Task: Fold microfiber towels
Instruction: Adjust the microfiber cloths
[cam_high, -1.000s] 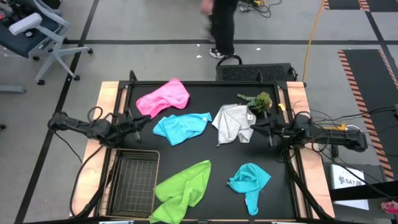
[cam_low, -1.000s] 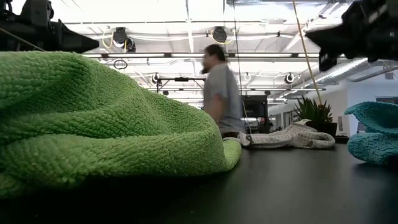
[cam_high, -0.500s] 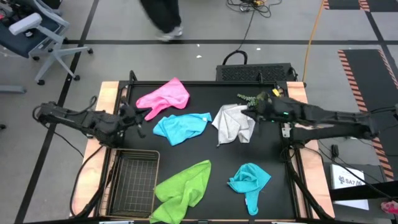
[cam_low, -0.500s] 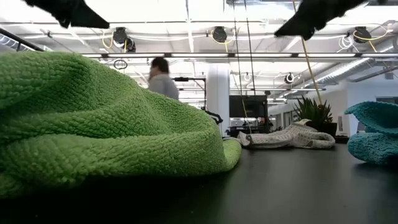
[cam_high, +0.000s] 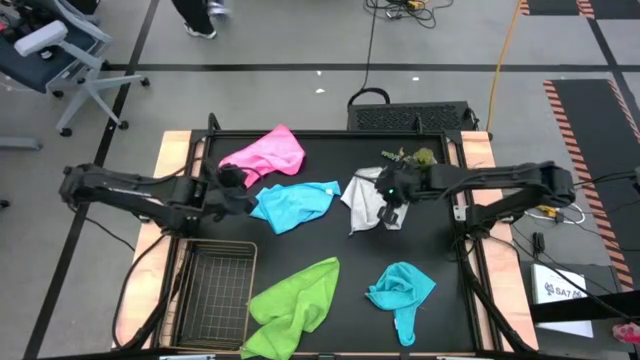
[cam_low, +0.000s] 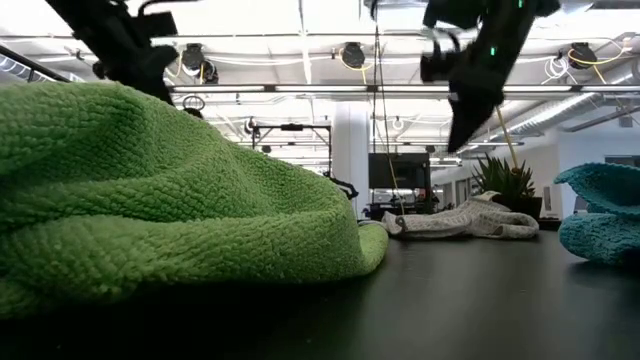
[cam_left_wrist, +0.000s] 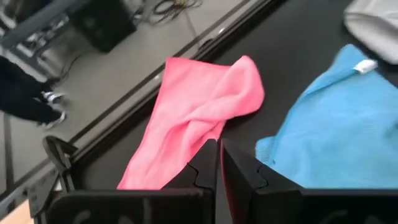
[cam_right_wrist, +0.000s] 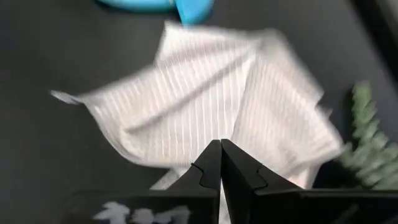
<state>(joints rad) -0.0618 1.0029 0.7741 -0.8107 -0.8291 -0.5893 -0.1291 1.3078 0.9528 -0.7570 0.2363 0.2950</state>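
Two slim black jointed arms, black cables looped along the links, small green light glowing on the right arm, each end effector two angular matte-black fingers (cam_left_wrist: 239, 177)

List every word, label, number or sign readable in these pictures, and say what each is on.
"SA7": on a white sheet on the floor right of the table; the rest of its print is too small to read.
A white tag on the blue towel: no print can be made out.
Nothing else is readable in any view.
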